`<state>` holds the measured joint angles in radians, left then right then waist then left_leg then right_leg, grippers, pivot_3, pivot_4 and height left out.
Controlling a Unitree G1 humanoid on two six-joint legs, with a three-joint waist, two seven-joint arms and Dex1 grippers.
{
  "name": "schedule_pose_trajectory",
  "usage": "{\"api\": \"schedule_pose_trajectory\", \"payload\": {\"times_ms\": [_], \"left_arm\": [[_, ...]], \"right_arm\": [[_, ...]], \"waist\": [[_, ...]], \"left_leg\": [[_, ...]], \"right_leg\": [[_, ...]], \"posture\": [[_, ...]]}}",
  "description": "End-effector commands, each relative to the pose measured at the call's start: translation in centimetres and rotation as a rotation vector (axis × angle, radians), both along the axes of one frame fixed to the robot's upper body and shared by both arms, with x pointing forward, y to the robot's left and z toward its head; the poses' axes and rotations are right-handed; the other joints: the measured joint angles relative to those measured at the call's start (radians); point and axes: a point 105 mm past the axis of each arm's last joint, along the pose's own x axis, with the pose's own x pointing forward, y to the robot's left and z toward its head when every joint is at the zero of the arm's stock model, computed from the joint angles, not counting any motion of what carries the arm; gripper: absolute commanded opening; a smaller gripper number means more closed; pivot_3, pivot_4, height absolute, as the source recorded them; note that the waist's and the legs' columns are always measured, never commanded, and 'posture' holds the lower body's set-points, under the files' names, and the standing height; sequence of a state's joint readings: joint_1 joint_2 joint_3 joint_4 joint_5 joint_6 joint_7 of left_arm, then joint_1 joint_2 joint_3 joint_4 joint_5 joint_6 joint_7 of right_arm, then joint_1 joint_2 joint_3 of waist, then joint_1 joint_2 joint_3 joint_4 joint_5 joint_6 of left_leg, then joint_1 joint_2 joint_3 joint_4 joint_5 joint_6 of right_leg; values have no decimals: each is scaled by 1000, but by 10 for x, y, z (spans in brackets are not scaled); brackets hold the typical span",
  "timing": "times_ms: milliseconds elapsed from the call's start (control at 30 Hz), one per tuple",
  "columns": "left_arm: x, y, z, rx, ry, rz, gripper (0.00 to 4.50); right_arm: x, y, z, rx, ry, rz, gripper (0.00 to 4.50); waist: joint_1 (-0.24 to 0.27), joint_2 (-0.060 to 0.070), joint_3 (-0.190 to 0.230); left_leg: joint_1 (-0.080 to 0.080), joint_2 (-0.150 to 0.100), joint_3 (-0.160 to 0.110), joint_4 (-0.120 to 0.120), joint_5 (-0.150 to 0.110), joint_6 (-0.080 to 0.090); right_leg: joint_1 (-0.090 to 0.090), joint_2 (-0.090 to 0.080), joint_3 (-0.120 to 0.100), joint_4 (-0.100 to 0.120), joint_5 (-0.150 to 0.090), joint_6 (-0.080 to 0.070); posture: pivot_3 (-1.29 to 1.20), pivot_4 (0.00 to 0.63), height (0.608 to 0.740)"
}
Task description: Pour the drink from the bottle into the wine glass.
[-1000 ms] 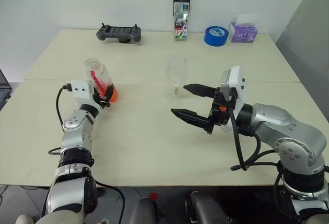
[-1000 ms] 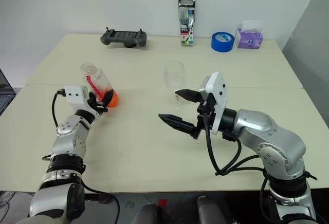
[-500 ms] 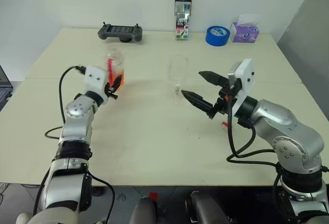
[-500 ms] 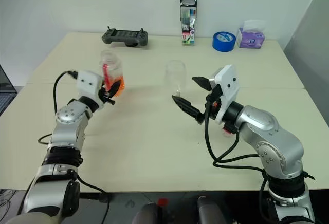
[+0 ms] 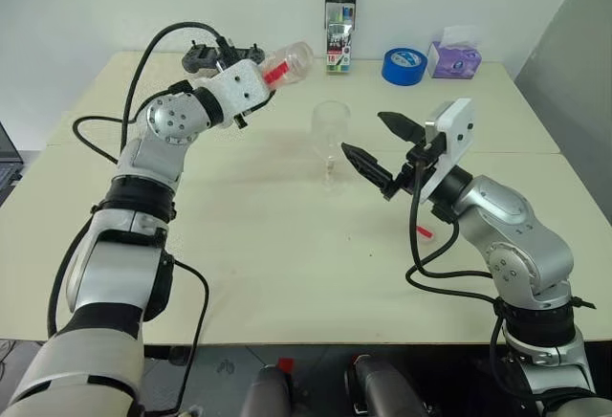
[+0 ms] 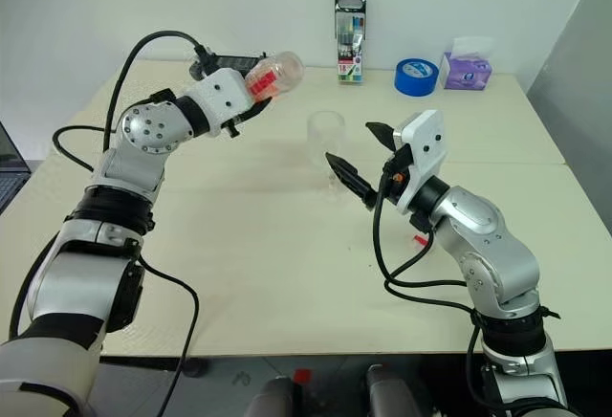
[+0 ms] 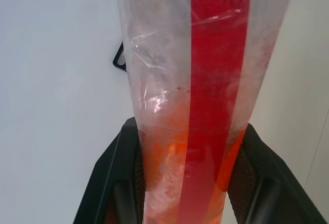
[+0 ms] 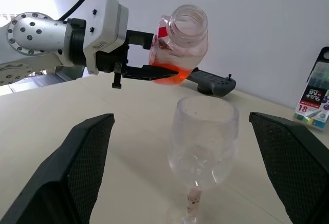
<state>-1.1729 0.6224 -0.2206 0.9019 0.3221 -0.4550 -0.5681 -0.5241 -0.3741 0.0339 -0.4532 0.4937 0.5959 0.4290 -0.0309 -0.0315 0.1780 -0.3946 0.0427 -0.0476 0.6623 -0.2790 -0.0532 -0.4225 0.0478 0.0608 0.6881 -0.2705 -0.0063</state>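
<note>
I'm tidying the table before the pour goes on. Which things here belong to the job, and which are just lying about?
Part of the job:
- bottle, tipped, held by the left gripper
- drink, orange, inside the bottle
- wine glass, upright just beyond the open fingers of the right gripper

Lying about:
- black controller
- marker pack
- blue tape roll
- purple tissue box

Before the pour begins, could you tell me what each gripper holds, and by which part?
The left gripper holds the bottle by its lower body; the right gripper holds nothing.
</note>
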Motion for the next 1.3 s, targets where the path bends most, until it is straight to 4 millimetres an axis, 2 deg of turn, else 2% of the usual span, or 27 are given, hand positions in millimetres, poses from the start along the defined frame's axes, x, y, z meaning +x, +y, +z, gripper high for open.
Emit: {"api": "schedule_pose_trajectory", "payload": {"times_ms": [33, 233, 500, 1300], "left_arm": [[-2, -3, 30, 118, -140, -5, 1670], [2, -7, 42, 237, -219, 10, 1670], [3, -12, 45, 352, -271, 7, 1670], [8, -13, 52, 521, -353, 43, 1670]], "right_arm": [[-7, 0, 12, 22, -55, 11, 4500], [-9, 1, 11, 27, -53, 6, 4500], [-9, -2, 11, 27, -51, -11, 4500], [-10, -5, 10, 32, -44, -38, 4500]], "waist": [[0, 0, 0], [1, 0, 0], [0, 0, 0], [0, 0, 0]], "left_leg": [[0, 0, 0, 0, 0, 0], [0, 0, 0, 0, 0, 0], [0, 0, 0, 0, 0, 0], [1, -1, 0, 3, 0, 0]], "right_leg": [[0, 0, 0, 0, 0, 0], [0, 0, 0, 1, 0, 0], [-1, 0, 0, 2, 0, 0], [-2, 0, 1, 9, 0, 0]], "posture": [[0, 150, 740], [0, 150, 740], [0, 150, 740], [0, 150, 740]]}}
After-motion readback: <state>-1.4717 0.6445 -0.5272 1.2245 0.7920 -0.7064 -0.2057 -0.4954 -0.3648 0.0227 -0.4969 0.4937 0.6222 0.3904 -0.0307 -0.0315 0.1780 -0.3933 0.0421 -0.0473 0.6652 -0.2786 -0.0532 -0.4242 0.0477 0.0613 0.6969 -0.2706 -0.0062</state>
